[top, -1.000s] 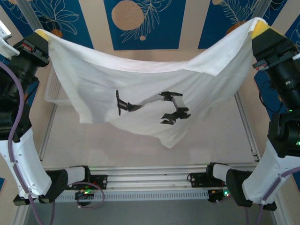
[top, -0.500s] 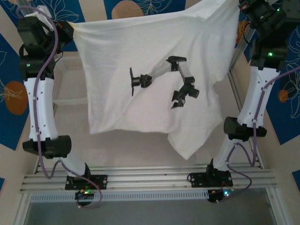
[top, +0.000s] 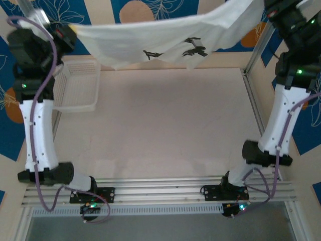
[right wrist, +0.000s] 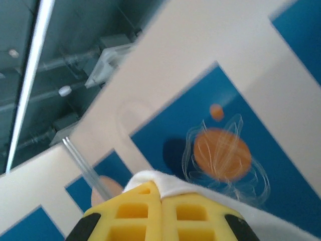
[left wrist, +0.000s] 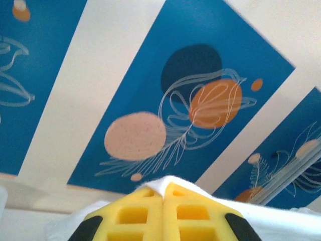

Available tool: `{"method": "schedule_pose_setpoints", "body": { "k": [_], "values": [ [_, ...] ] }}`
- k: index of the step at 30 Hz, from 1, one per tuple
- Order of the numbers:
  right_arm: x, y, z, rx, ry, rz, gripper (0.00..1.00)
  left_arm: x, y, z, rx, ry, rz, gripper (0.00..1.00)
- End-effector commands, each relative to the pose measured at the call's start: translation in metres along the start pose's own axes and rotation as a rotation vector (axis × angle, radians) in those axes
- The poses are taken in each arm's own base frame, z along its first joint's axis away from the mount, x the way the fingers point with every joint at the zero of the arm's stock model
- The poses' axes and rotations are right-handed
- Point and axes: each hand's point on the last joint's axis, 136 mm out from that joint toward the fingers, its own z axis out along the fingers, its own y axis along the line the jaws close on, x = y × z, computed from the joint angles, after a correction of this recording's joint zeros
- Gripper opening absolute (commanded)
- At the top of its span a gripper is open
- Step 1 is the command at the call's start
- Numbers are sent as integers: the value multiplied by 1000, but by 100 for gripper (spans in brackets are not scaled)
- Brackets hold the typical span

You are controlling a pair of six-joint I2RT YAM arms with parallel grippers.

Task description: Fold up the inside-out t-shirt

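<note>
Moved toward the far side, the t-shirt [top: 150, 32] spans left tool [left wrist: 163, 193] to right tool [right wrist: 161, 193], each pinching an edge, near the basket [top: 75, 88].

Blue and cream wall panels [top: 173, 7] with orange circles stand far, behind a pale surface [top: 170, 125]; metal rails [top: 160, 191] run along its near edge.

The table [top: 165, 130] lies bare from its near edge to its far edge across the whole middle, open for passage. A white mesh basket [top: 75, 88] takes up the far-left corner. The inside-out t-shirt [top: 150, 35] hangs stretched like a curtain above the far edge and bars the way past it. The left arm [top: 37, 125] stands along the left edge. The right arm [top: 286, 110] stands along the right edge, just beside a metal frame rail [top: 259, 118].
</note>
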Motion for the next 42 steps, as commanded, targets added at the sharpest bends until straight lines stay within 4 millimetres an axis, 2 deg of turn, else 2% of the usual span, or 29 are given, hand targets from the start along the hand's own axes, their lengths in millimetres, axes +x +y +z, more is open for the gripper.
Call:
{"method": "schedule_pose_setpoints", "body": {
  "k": [1,2,3,6,8,9,12,15,19,23,25,28,30,31,33,35,38,40,42],
  "values": [
    [101,-91,-8,137,265,173,0,107,61,26,-67,217,-110,0],
    [132,-116,-20,169,296,213,0,140,78,26,-96,275,-135,0],
    [169,-150,-35,229,324,273,0,171,93,25,-120,330,-156,0],
    [266,-231,-86,397,414,397,0,251,124,20,-160,471,-204,0],
    [321,-267,-113,466,490,462,0,298,140,13,-201,566,-228,0],
    [343,-280,-123,489,531,497,0,321,149,7,-233,613,-232,0],
    [387,-298,-139,518,640,565,0,371,178,-10,-333,693,-251,0],
    [415,-303,-147,538,709,612,0,403,201,-23,-411,742,-281,0],
    [426,-299,-156,579,716,600,0,421,214,-37,-469,776,-295,0],
    [416,-294,-183,748,643,625,0,418,209,-47,-471,777,-295,0],
    [410,-286,-210,841,584,640,0,414,204,-58,-474,782,-288,0],
    [405,-270,-270,999,483,641,0,413,197,-84,-493,781,-297,0],
    [414,-260,-308,1049,435,670,0,419,194,-104,-511,784,-314,0],
    [421,-255,-321,1047,436,687,0,422,194,-113,-522,789,-320,0],
    [437,-244,-339,1003,446,734,1,428,194,-129,-546,793,-331,2],
    [447,-237,-357,1004,433,781,11,427,193,-141,-561,780,-333,6],
    [440,-228,-373,1019,365,780,26,410,193,-151,-593,721,-291,23],
    [423,-222,-370,995,299,751,29,389,191,-154,-608,665,-249,28],
    [397,-213,-359,953,233,691,31,365,184,-150,-602,602,-214,31]
  ]
}}
